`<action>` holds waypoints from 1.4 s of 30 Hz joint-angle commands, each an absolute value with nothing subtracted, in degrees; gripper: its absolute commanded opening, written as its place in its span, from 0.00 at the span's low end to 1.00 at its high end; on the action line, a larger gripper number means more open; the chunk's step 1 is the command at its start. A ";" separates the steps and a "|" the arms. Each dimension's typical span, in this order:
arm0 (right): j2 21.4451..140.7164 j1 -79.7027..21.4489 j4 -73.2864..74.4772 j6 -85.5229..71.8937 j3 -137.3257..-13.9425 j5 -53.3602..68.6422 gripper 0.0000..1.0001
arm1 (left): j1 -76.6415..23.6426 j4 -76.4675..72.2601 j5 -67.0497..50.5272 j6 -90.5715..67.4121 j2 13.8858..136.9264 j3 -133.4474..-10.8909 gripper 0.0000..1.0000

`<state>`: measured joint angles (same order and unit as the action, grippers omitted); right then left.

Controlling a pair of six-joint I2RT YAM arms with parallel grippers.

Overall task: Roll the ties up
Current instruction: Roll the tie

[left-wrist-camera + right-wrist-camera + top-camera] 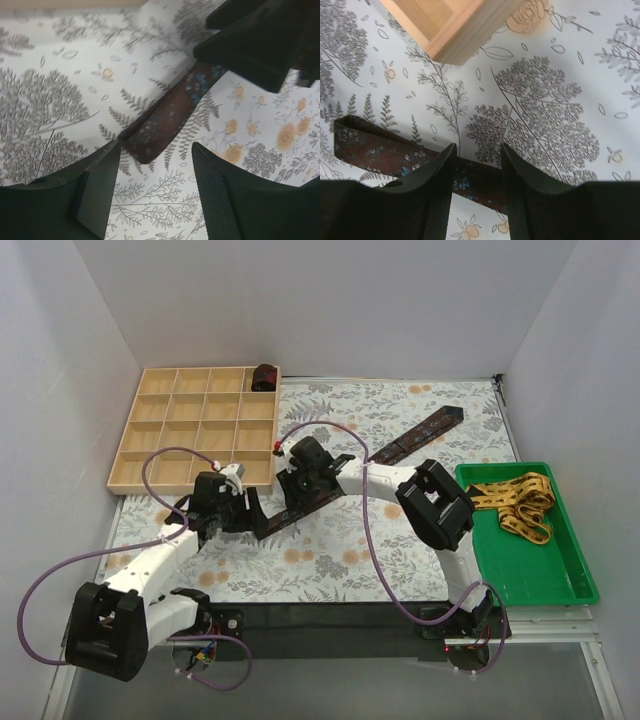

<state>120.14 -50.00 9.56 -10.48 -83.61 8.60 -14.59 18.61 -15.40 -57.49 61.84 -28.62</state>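
Observation:
A long dark maroon tie (410, 440) lies flat and diagonal on the floral cloth, its wide pointed end at the upper right. My left gripper (246, 510) is open at the tie's narrow lower-left end; in the left wrist view that end (160, 125) lies just beyond the gripper (156, 148), untouched. My right gripper (300, 485) is open over the tie a little further up; in its wrist view the tie (380, 147) runs crosswise beneath both fingers. A rolled dark tie (264, 377) sits in the wooden organizer. A yellow tie (515, 502) lies in the green tray.
The wooden compartment organizer (190, 435) stands at the back left, its corner (450, 30) close above the right gripper. The green tray (560, 570) is at the right. Purple cables (365, 530) loop over the cloth. The right gripper's body (260, 40) shows in the left wrist view.

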 commanded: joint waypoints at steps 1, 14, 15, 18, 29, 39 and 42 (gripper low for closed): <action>115.25 -50.27 14.85 -8.35 -84.03 3.88 0.41 | -20.27 17.93 -13.11 -49.94 63.36 -35.66 0.59; 92.30 -28.49 18.99 -10.37 -63.83 1.58 0.71 | -35.15 23.02 -8.35 -27.61 90.86 -55.88 0.75; 91.07 -27.35 18.64 -10.55 -62.33 1.84 0.72 | -35.50 24.07 -7.39 -26.90 92.27 -56.94 0.73; 85.28 -23.48 15.74 -11.25 -56.18 3.33 0.72 | -36.82 26.19 -5.02 -25.23 97.02 -59.67 0.65; 78.84 -18.37 10.46 -13.36 -49.22 6.94 0.71 | -38.41 28.04 -2.81 -24.87 100.64 -60.56 0.33; 78.23 -18.19 5.30 -14.76 -47.29 15.70 0.71 | -39.46 29.35 -0.70 -27.41 98.35 -61.52 0.51; 78.05 -19.59 -1.02 -16.87 -45.70 19.59 0.69 | -39.46 29.18 -0.70 -31.45 93.71 -61.61 0.57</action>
